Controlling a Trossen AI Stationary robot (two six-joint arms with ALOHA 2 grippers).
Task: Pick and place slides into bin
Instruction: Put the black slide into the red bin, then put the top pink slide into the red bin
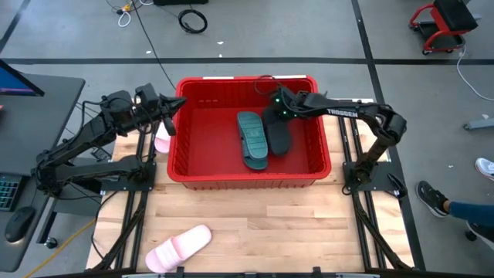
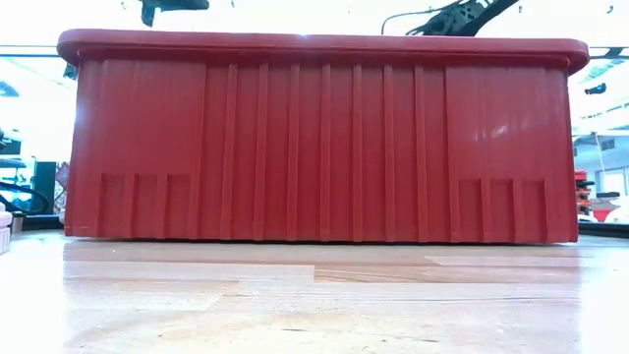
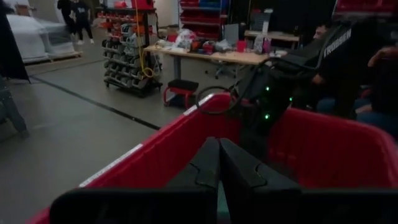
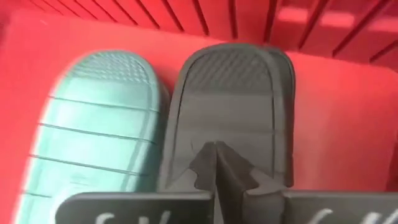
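Note:
The red bin [image 1: 247,182] stands mid-table; the low view shows its near wall [image 2: 314,138]. A teal slide [image 1: 252,139] and a black slide [image 1: 278,133] lie side by side on its floor, both sole up in the right wrist view (teal [image 4: 93,124], black [image 4: 233,99]). My right gripper [image 1: 275,105] is shut, low over the black slide's far end [image 4: 216,149]. My left gripper [image 1: 171,108] is shut and empty at the bin's left rim [image 3: 217,155]. One pale pink slide [image 1: 179,247] lies near the table's front edge. Another [image 1: 162,143] lies outside the bin's left wall. My right gripper's shut fingertips [image 4: 205,163] point down over the black slide's sole [image 4: 233,124], near the middle of its width. I cannot tell whether they touch it. The slide lies flat on the bin's floor.
The bin fills most of the table's far half. Bare wooden table [image 1: 309,232] lies in front of it. Both arms' frames [image 1: 370,185] stand on either side of the bin. People sit beyond the table in the left wrist view [image 3: 373,93].

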